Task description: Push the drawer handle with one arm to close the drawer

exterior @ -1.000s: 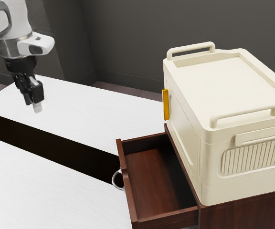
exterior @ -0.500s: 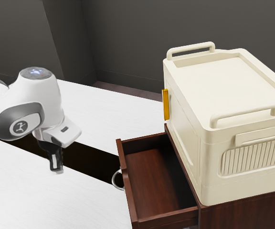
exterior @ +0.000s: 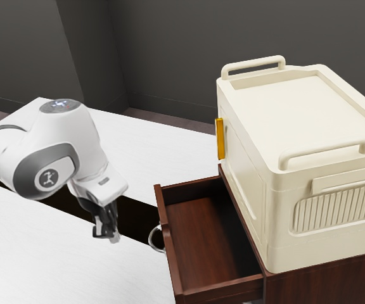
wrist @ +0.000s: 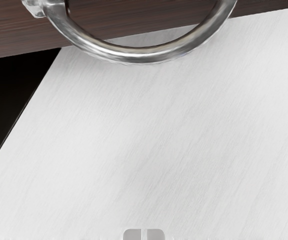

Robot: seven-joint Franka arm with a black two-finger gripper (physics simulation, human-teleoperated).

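The gripper [exterior: 108, 235] hangs above the white table [exterior: 37, 253], fingers pointing down and brought together — at most a thin slit between their tips, and nothing held there. In the wrist view the two pale tips [wrist: 132, 234] sit side by side, with bare white table between them and the handle.

The handle [exterior: 156, 239], a silvery ring, is near the gripper but apart from it, on the exterior view's right of it. It is fixed to the outer face of the drawer [exterior: 201, 244], the face turned toward the gripper. The drawer is open, sticking out of the cabinet [exterior: 328, 282] toward the gripper's side, its brown wooden floor in sight.

Farther from the gripper, past the drawer, a cream box [exterior: 309, 120] rests on the cabinet. It has two raised bars on top, a ribbed panel on one side and an orange strip [exterior: 220, 139] on the side facing the gripper. A dark gap [exterior: 138, 218] splits the table, running close by the gripper toward the drawer. The arm [exterior: 62, 145] reaches in from the exterior view's left — behind and above the gripper.
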